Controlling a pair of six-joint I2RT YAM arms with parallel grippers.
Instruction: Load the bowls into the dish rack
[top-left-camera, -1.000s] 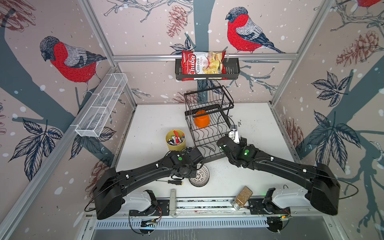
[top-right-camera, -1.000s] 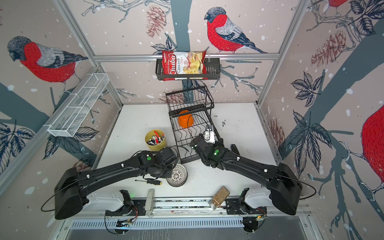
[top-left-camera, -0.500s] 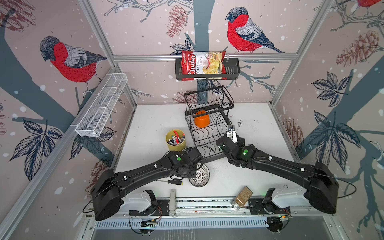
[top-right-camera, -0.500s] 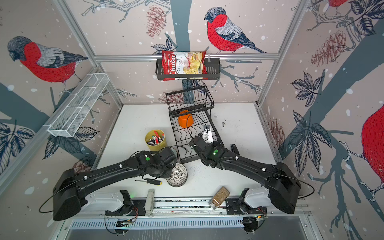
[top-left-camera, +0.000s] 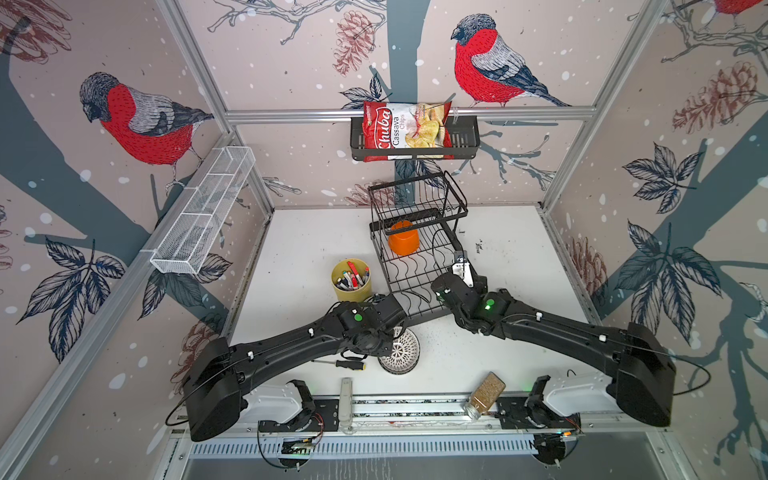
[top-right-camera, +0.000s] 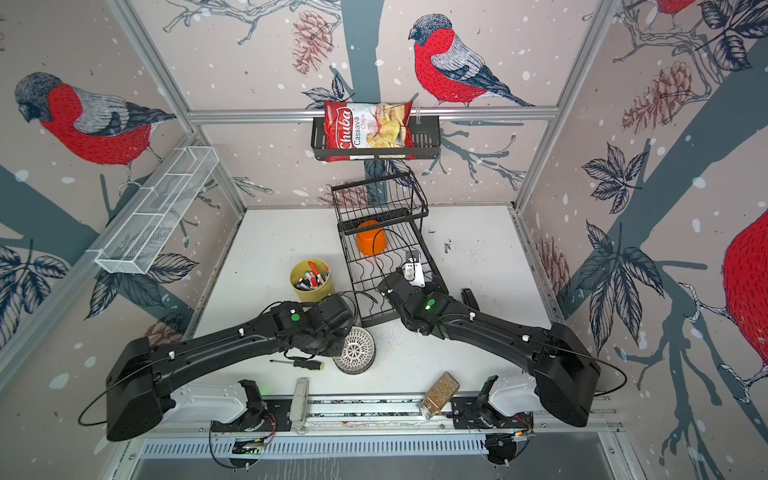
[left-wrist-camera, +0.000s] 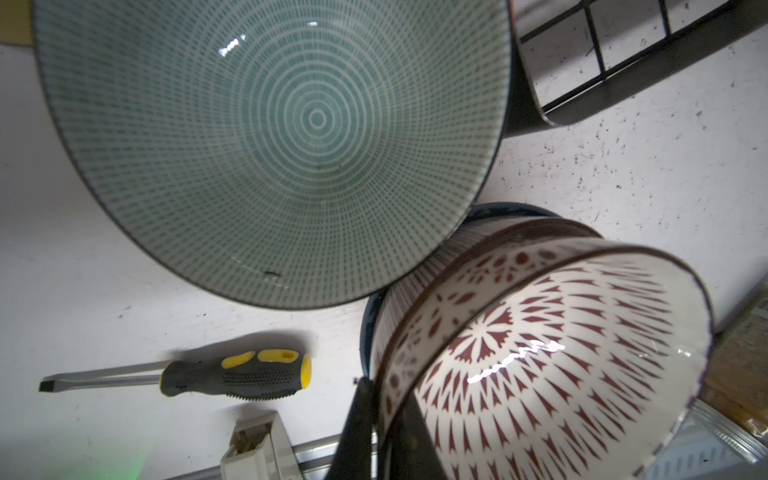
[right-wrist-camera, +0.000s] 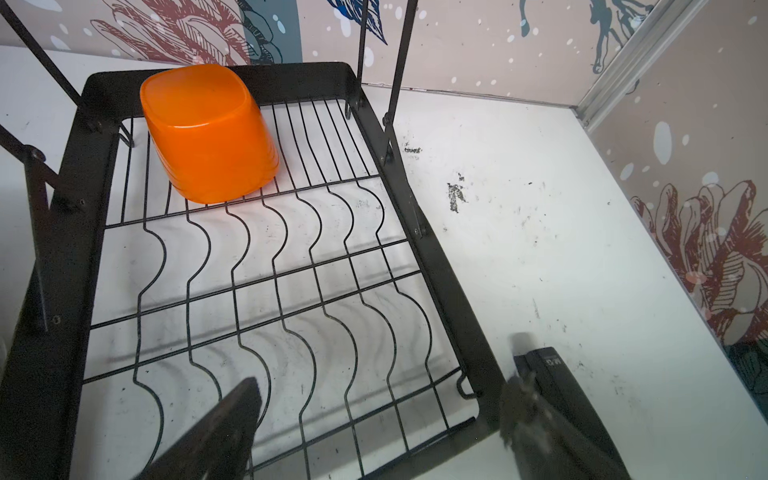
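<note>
Left wrist view: our left gripper (left-wrist-camera: 382, 401) pinches the patterned bowl (left-wrist-camera: 540, 353); next we should lift it into the dish rack (right-wrist-camera: 436, 257).

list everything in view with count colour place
rack: one, black, back of table
orange bowl: one, orange, upside down in rack
teal bowl: one, teal, by rack's near corner
patterned bowl: one, white and dark red, tilted atop two others
striped bowl: one, pink-striped, beneath it
blue-rimmed bowl: one, dark rim, lowest
marker cup: one, yellow, left of rack
screwdriver: one, black-yellow, table front
jar: one, clear, front rail
beige piece: one, beige, front rail
wall basket: one, black, high at back
chips bag: one, red, in wall basket
mesh shelf: one, white, high on left
small black item: one, black, right of rack
left fingers: pair, black, shut on patterned bowl's rim
right fingers: pair, black, open over rack's near edge
</note>
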